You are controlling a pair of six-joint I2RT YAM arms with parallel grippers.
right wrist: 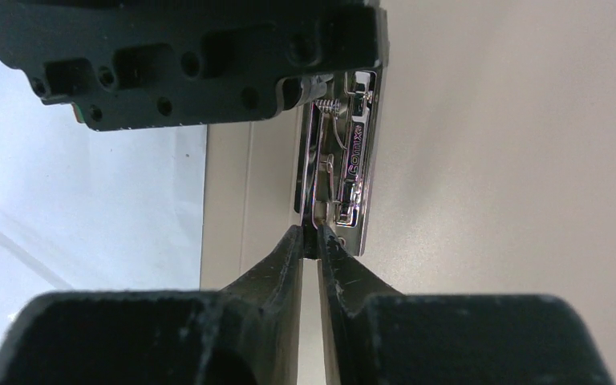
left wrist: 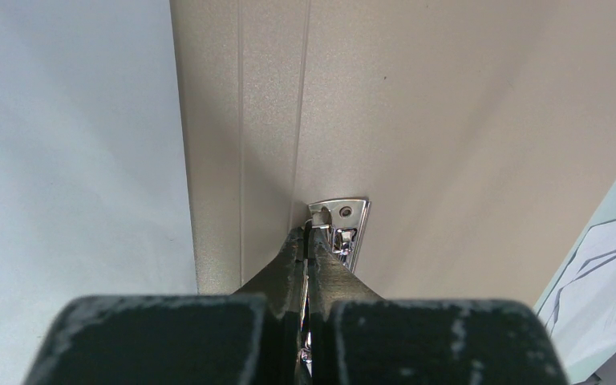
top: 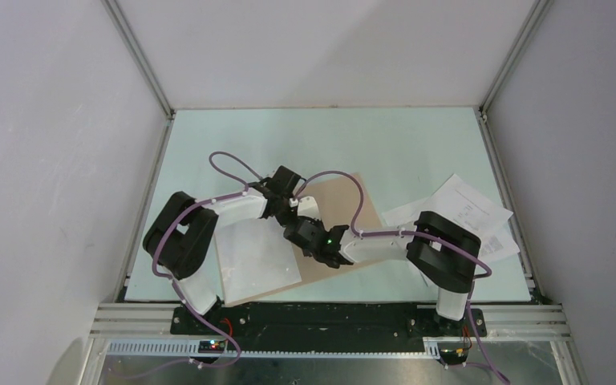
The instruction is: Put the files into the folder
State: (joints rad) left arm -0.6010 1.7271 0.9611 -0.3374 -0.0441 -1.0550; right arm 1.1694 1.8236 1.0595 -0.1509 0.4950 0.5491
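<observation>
The tan folder (top: 345,200) lies open mid-table, and a white sheet (top: 253,257) covers its left leaf. More files (top: 469,215), printed, lie loose at the right. My left gripper (top: 293,200) and right gripper (top: 303,233) meet over the spine. In the left wrist view my left gripper (left wrist: 309,233) is shut on the far end of the metal clip (left wrist: 345,224). In the right wrist view my right gripper (right wrist: 311,238) is shut on the near end of the clip (right wrist: 346,172), whose lever stands up from the card. The left gripper's body hides the clip's far end there.
The table is pale green (top: 385,144), with white walls and aluminium rails around it. The loose files reach close to the right rail (top: 507,200). Both arms' purple cables loop above the folder (top: 233,160).
</observation>
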